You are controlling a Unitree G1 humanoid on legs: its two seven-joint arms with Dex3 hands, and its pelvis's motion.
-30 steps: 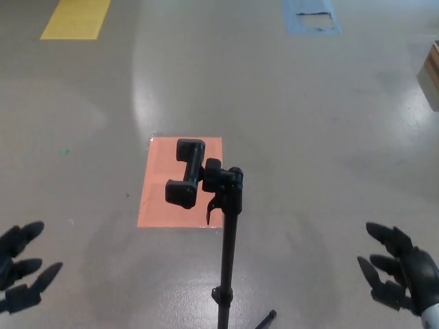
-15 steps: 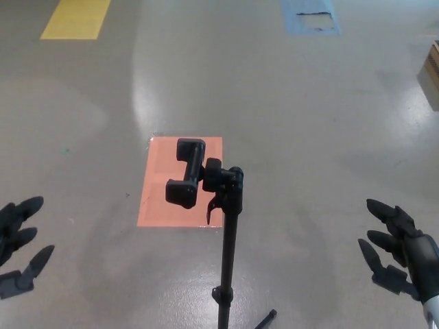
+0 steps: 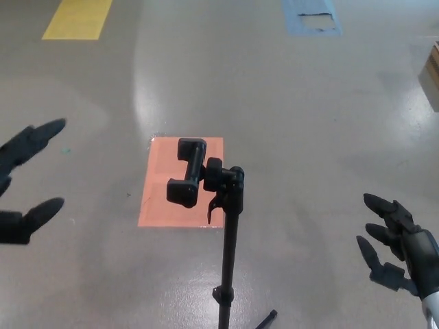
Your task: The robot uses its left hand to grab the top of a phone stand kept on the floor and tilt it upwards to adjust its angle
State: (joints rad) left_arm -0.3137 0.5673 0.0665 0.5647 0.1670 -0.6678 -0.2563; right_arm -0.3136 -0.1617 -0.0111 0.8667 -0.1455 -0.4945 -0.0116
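A black phone stand (image 3: 228,247) rises from the floor in the lower middle of the head view. Its empty clamp head (image 3: 190,173) points left at the top of the pole, over an orange floor patch (image 3: 181,181). My left hand (image 3: 27,175) is at the far left edge, open with fingers spread, well apart from the clamp. My right hand (image 3: 398,245) hangs open at the lower right, far from the stand. Neither hand holds anything.
A yellow floor marking (image 3: 77,18) lies at the top left and a blue one (image 3: 311,16) at the top right. A wooden object (image 3: 432,65) shows at the right edge. A stand leg tip (image 3: 267,317) pokes out near the bottom.
My left hand has risen from the lower left corner to mid height at the left edge, fingers spread wider. The right hand and the stand have barely moved.
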